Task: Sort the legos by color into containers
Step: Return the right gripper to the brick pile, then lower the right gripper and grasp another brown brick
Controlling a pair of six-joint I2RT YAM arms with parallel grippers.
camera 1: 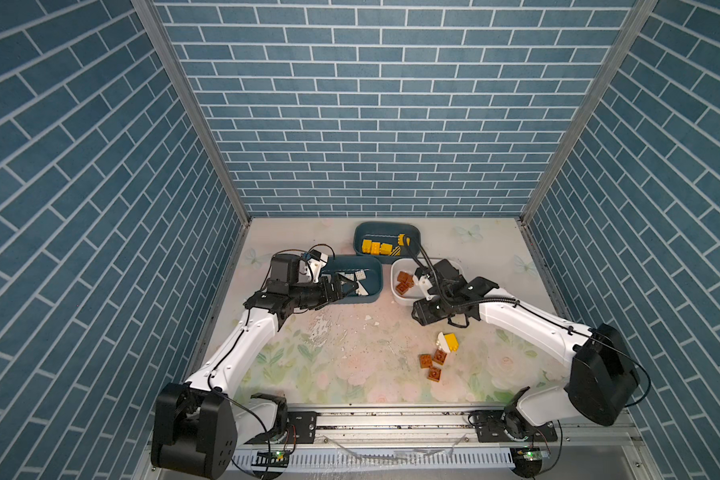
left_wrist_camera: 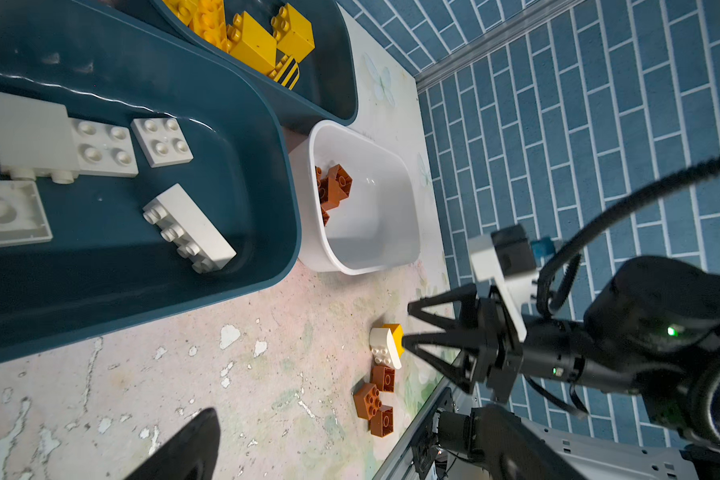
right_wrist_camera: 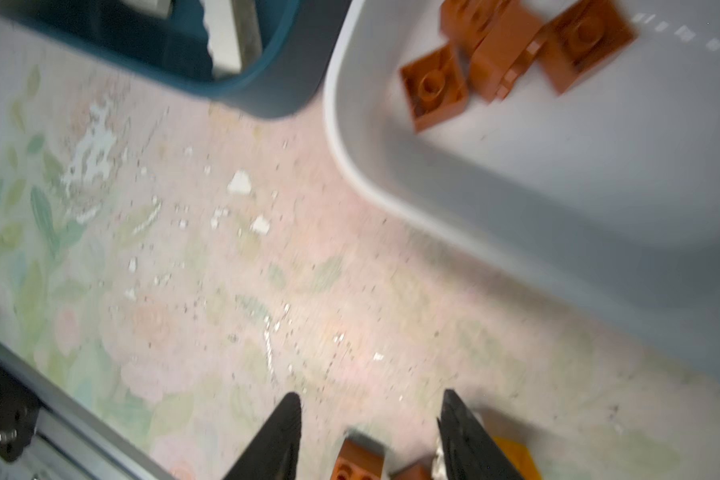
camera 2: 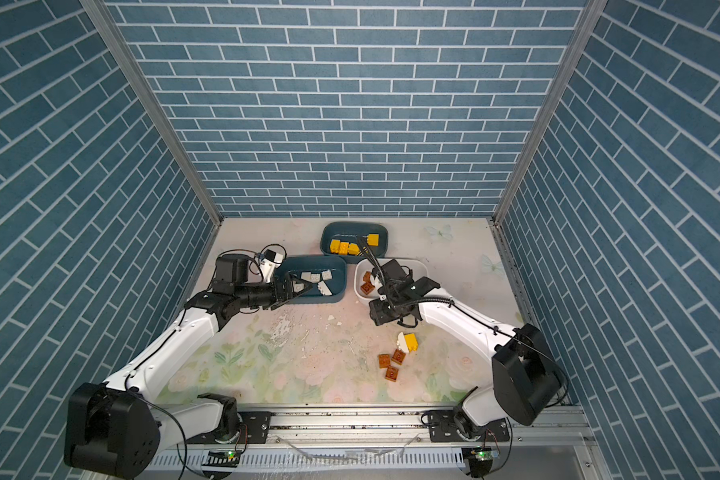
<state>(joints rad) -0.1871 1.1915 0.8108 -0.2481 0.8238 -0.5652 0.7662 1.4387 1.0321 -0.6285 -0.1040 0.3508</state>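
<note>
**Top views.** The left arm reached forward from its base with the forearm angled inward. The left tool (camera 1: 347, 286) sat level over the near teal tub (camera 1: 377, 286), jaws spread wide and empty. White legos (camera 1: 360, 276) lay in that tub just ahead of the tips. The right arm was folded at the elbow, with its wrist beside the white tub (camera 1: 396, 300). The tips of its tool were hidden under the wrist. Brown legos (camera 1: 404, 281) lay in the white tub, and yellow legos (camera 1: 377, 247) in the far teal tub (camera 1: 385, 227). Loose on the worktop (camera 1: 329, 374) near the right wrist were three loose brown legos (camera 1: 433, 361) and a white-and-yellow lego (camera 1: 447, 343).

**Left wrist view.** The right tool (left_wrist_camera: 406, 324) had its jaws partly apart with nothing clamped, its tips just beside the white-and-yellow lego (left_wrist_camera: 385, 345). One left finger (left_wrist_camera: 188, 444) showed above bare worktop.

**Right wrist view (blurred).** The right tool (right_wrist_camera: 371, 395) had its jaws apart. A loose brown lego (right_wrist_camera: 358, 457) showed in the gap. Contact could not be told.
</note>
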